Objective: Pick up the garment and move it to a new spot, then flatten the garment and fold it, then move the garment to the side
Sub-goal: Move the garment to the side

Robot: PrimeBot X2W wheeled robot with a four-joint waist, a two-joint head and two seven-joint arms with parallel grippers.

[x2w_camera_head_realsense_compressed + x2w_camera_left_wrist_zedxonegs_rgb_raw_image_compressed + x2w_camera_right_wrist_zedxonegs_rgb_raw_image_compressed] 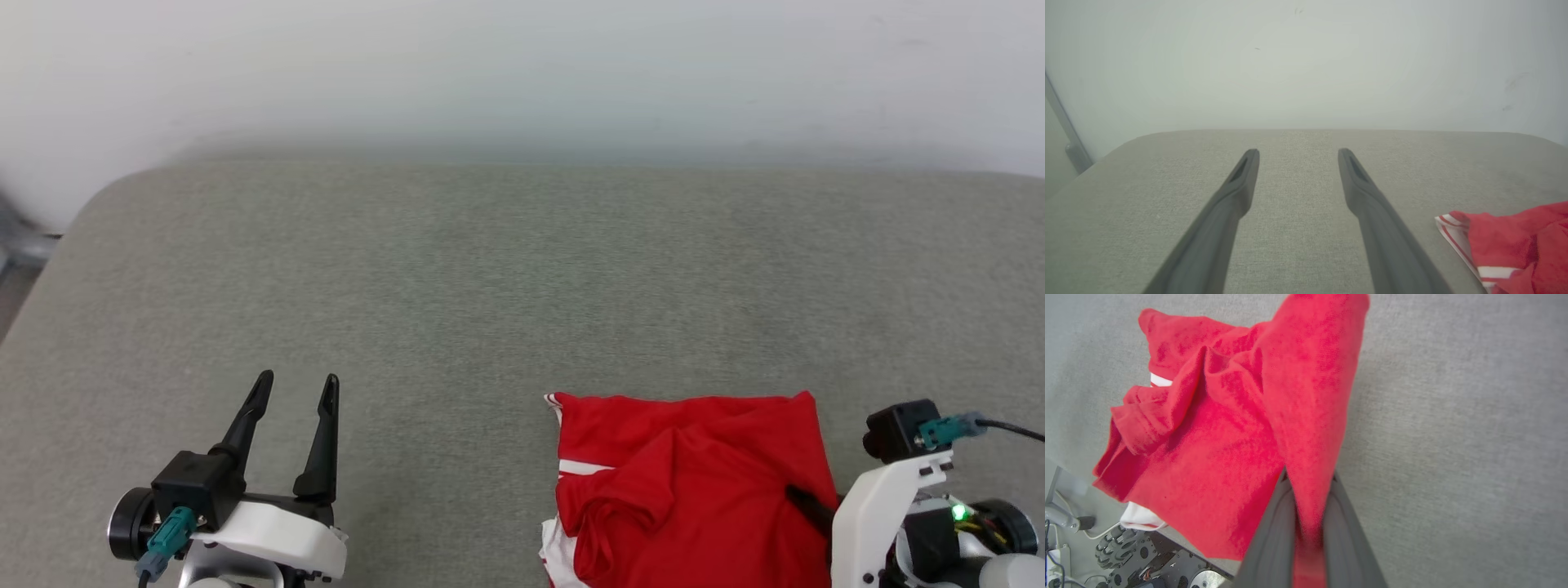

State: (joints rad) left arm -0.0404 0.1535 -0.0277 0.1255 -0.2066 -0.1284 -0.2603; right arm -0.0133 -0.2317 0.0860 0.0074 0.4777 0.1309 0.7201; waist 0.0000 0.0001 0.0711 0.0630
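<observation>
The red shirt [686,482] lies in a crumpled heap on the grey table [457,278], by the near edge on the robot's right side. White bits with red stripes peek out along its left edge. The right gripper [1309,475] has its jaws squeezed tight on a fold of the shirt. The left gripper [296,381] is well apart from the shirt, its jaws wide with nothing between them.

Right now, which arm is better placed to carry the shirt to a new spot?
The right. The right hand is shut on a fold of the garment, while the left hand hangs open above the grey surface, apart from the cloth.
</observation>
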